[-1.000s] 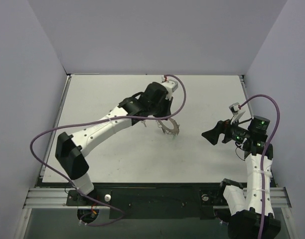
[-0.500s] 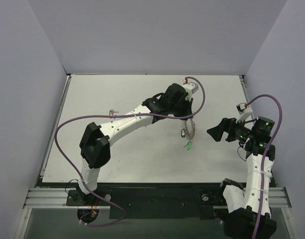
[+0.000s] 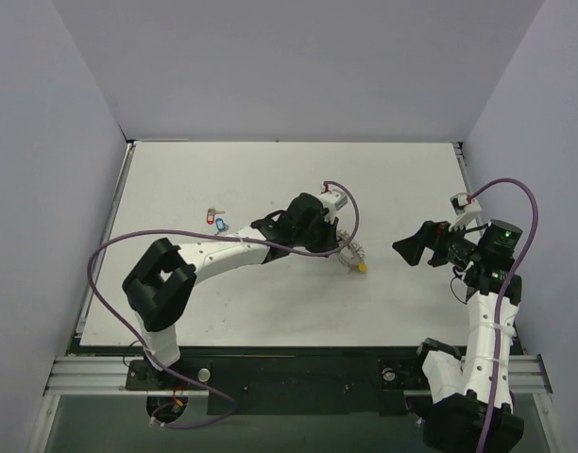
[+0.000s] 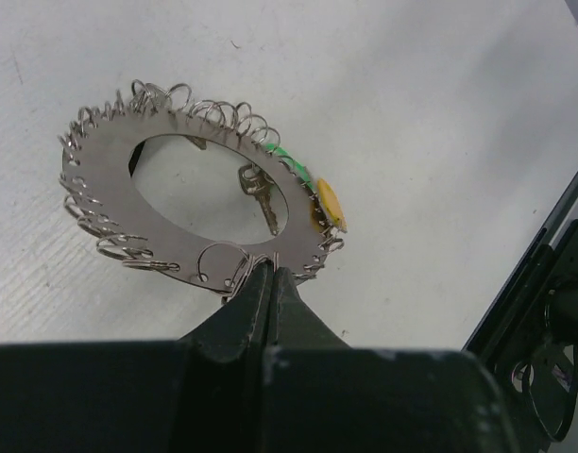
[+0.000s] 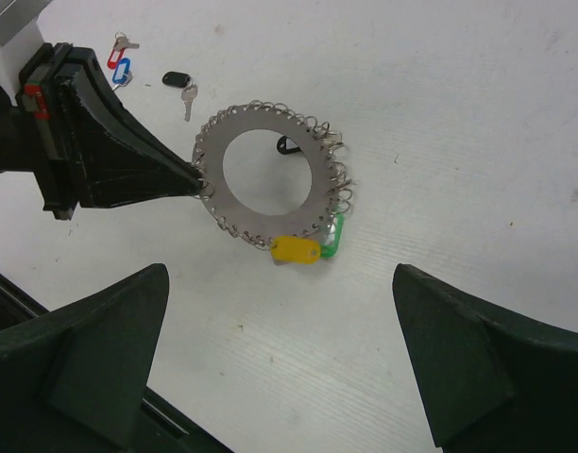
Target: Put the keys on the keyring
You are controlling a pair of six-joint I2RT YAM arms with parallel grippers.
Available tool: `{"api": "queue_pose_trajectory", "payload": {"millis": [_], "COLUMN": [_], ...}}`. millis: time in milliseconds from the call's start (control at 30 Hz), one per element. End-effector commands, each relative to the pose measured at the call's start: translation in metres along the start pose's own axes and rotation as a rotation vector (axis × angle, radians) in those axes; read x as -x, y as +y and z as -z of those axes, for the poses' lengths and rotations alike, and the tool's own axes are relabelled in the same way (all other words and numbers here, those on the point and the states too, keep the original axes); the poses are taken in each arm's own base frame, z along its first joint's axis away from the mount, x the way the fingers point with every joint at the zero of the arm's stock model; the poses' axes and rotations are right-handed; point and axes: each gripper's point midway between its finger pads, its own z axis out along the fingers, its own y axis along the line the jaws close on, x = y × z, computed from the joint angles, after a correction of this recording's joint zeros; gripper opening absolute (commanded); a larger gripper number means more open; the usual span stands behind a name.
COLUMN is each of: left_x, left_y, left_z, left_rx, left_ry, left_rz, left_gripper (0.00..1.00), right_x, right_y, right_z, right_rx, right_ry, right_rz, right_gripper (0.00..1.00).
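"Two keys on it so far?"

"Two that I could count. My left gripper (image 4: 270, 274) was clenched on the rim of the keyring (image 4: 95, 175), pinching in among the wire loops. The yellow key (image 5: 296, 250) and green key (image 5: 332, 238) hung side by side further round that rim."

"What had changed?"

"A second before, I'd held the keyring nearer the middle of the table (image 3: 270, 311). Half a second before, it hung higher with the green key dangling. By this point I had swung it a little toward the right edge and brought it low and tilted. Whether it touched the surface, I couldn't tell. The arm's sweep had also uncovered the red key and blue key, lying close together well off toward the left edge; the black key lay nearer the keyring, under the arm."

"And the other side?"

"My right gripper (image 3: 402, 250) hung spread wide and empty near the right edge, facing the keyring. I read the moment as the keyring being lowered to the table, with three keys yet to be fetched and threaded."
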Motion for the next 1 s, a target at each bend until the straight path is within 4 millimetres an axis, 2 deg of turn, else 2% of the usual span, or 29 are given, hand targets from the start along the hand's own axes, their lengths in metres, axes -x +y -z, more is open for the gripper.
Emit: {"api": "queue_pose_trajectory", "payload": {"millis": [0,233,400,533,767,967], "left_x": [0.044,0.013,-0.020,-0.038,-0.066,-0.080], "left_y": [-0.019,0.000,0.012,0.017,0.027,0.031], "left_z": [0.038,0.044,0.038,0.035,0.028,0.023], "left_rx": [-0.057,-0.007,0.034,0.074,0.137,0.174], "left_ry": [-0.206,-0.236,-0.219,-0.209,-0.165,-0.130], "left_rz": [-0.029,-0.004,0.012,0.015,0.002,-0.008], "left_gripper": [0.00,0.00,0.00,0.00,0.00,0.00], "right_x": [0.012,0.011,0.010,0.010,0.008,0.008], "right_y": [0.006,0.008,0.008,0.009,0.009,0.009], "right_z": [0.001,0.000,-0.001,-0.001,-0.002,-0.002], "right_rx": [0.035,0.050,0.055,0.063,0.066,0.071], "right_ry": [-0.038,-0.041,-0.038,-0.040,-0.035,-0.035], "right_rz": [0.029,0.024,0.020,0.020,0.014,0.013], "right_gripper": [1.00,1.00,1.00,1.00,1.00,1.00]}}
